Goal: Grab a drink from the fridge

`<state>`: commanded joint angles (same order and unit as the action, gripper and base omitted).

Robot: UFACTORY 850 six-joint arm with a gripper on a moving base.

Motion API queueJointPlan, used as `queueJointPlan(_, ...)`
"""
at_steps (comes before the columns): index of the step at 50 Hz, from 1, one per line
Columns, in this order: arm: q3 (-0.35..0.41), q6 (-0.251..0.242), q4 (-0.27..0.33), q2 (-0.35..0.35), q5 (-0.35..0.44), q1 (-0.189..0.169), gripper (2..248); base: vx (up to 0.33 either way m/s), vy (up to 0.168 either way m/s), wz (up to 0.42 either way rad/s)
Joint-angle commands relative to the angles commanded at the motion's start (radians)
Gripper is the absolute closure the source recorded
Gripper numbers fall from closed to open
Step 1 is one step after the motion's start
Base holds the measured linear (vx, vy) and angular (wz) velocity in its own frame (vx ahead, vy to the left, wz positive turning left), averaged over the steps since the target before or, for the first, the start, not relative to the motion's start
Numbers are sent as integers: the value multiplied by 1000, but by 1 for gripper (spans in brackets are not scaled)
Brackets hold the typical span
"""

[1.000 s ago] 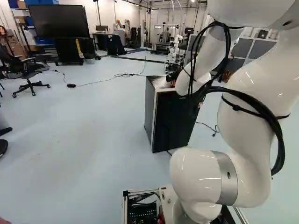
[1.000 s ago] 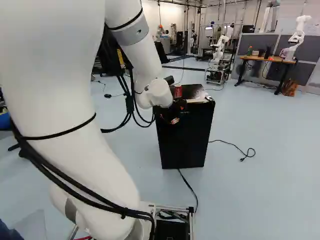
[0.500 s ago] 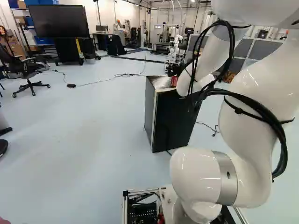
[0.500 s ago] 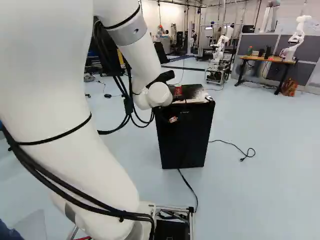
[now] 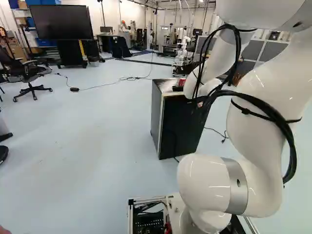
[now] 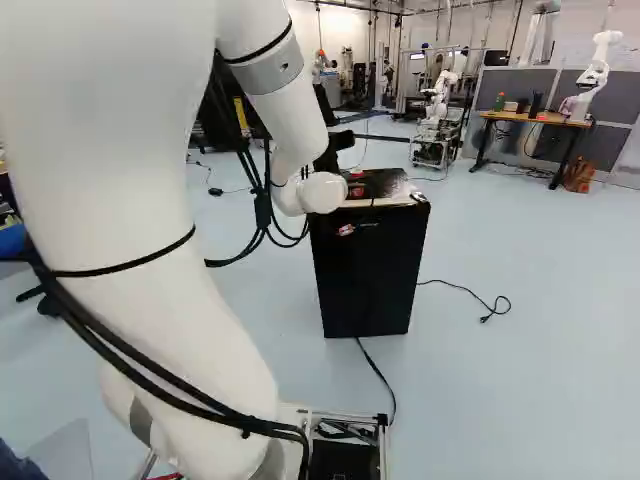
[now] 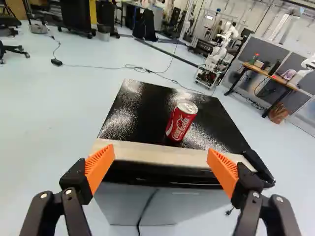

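The jaws are spread wide apart, with nothing held between them; their orange pads [image 7: 100, 164] face each other across an open gap. Ahead of that gap in the wrist view, and apart from both pads, stands a red drink can [image 7: 181, 122] with a pale metal lid. It lies between the lines of the two jaws, a little off their middle.

The can stands on the glossy black top of a small fridge [image 6: 370, 270], just behind the pale strip along its near edge. The fridge sits on the light floor [image 5: 97, 136], just above the centre of the right base view and right of centre in the left base view. The white arm [image 6: 120, 250] reaches over to it, with black cables [image 5: 270, 109] strapped along its side, and partly covers the fridge in the left base view.

Farther out, a thin cord [image 6: 460, 289] lies on the floor at the right of the right base view. At that view's upper right, another robot [image 6: 597, 75] stands by a wooden surface [image 6: 535, 118]. At the upper left of the left base view are a large dark screen [image 5: 62, 22] and, below it, a black office chair [image 5: 28, 72].
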<state>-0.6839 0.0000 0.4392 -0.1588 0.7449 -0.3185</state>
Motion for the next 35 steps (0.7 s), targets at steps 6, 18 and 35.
queueJointPlan(6,-22,0,-25,-34,46,3,3,0,0,0)
queueJointPlan(18,-66,0,-75,-98,126,10,3,0,0,0)
queueJointPlan(35,-134,0,-155,-190,214,17,3,0,0,0)
